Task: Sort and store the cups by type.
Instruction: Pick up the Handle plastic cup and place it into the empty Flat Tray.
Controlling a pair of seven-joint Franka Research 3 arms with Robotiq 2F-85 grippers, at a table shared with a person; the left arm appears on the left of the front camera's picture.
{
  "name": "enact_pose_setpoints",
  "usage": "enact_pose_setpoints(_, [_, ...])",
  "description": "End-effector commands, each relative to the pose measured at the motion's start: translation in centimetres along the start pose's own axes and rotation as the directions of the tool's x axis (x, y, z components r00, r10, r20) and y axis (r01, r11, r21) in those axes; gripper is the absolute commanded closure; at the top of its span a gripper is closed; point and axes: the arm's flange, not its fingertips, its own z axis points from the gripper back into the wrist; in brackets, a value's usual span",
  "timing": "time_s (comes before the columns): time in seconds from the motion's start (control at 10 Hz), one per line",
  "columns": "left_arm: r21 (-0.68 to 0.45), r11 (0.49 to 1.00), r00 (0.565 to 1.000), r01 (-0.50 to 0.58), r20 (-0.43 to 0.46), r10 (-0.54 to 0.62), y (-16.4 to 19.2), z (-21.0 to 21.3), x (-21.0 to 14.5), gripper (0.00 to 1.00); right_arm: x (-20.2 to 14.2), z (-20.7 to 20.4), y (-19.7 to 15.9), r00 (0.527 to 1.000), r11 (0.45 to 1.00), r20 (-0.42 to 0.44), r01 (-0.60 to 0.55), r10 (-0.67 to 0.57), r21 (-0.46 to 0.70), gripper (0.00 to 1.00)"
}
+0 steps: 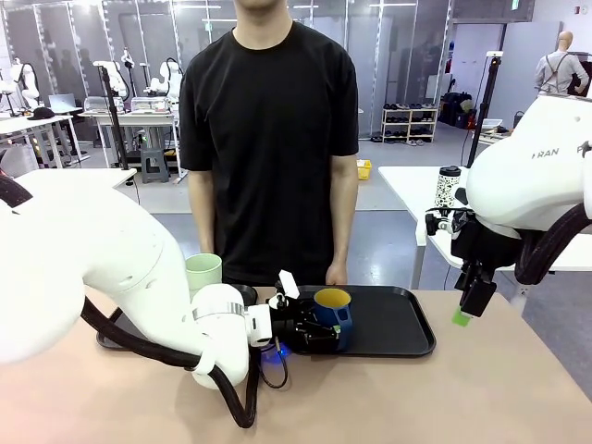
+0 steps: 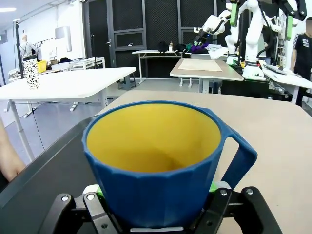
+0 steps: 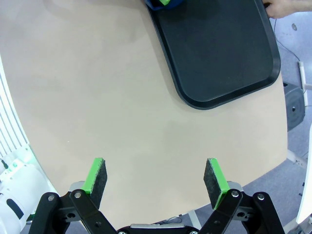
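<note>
1. Pale green, tall and handleless, the plastic tumbler (image 1: 203, 272) stands at the left behind the left arm; whether it is stored I cannot tell.
2. At centre, the dark blue handled mug with yellow inside (image 1: 333, 314) sits on the black tray (image 1: 398, 324), apparently placed.
3. Reaching low and level, the left gripper (image 2: 157, 204) brackets the mug's base; gripping or releasing, I cannot tell.
4. Raised at the right, the right gripper (image 3: 156, 178) hangs open and empty over bare table.

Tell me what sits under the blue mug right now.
The blue mug stands on the left end of the black tray, between the left hand's fingers. The tray rests on the tan table. The mug's base and the tray directly beneath it are covered.
</note>
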Motion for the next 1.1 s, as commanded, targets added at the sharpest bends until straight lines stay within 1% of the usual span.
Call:
enact_pose_setpoints(0.0, [0.034, 0.999, 1.000, -0.001, -0.027, 0.001, 0.0, -0.3, -2.3, 0.21, 0.0, 0.1, 0.0, 1.000, 1.000, 0.001, 0.007, -0.007, 0.002, 0.00])
enact_pose_setpoints(0.1, [0.040, 0.999, 1.000, 0.003, -0.031, -0.001, 0.1, -0.4, -2.3, 0.14, 0.0, 0.1, 0.0, 1.000, 1.000, 0.001, 0.007, -0.007, 0.002, 0.00])
enact_pose_setpoints(0.2, [0.040, 0.999, 0.999, 0.006, -0.034, -0.005, 0.2, -0.3, -2.4, 0.01, 0.0, 0.1, 0.0, 1.000, 1.000, 0.001, 0.007, -0.007, 0.002, 0.00])
enact_pose_setpoints(0.5, [0.035, 0.999, 0.999, 0.013, -0.039, -0.012, -0.1, 0.0, -2.2, 0.00, 0.0, 0.1, 0.0, 1.000, 1.000, 0.001, 0.007, -0.007, 0.002, 0.00])
enact_pose_setpoints(0.9, [0.027, 0.999, 0.998, 0.037, -0.051, -0.035, -1.5, 1.0, -1.3, 0.00, 0.0, 0.1, 0.0, 1.000, 1.000, 0.001, 0.007, -0.007, 0.002, 0.00])
enact_pose_setpoints(1.0, [0.049, 0.997, 0.996, 0.058, -0.070, -0.055, -1.8, 1.4, -1.0, 0.00, 0.0, 0.1, 0.0, 1.000, 1.000, 0.001, 0.007, -0.007, 0.002, 0.00])
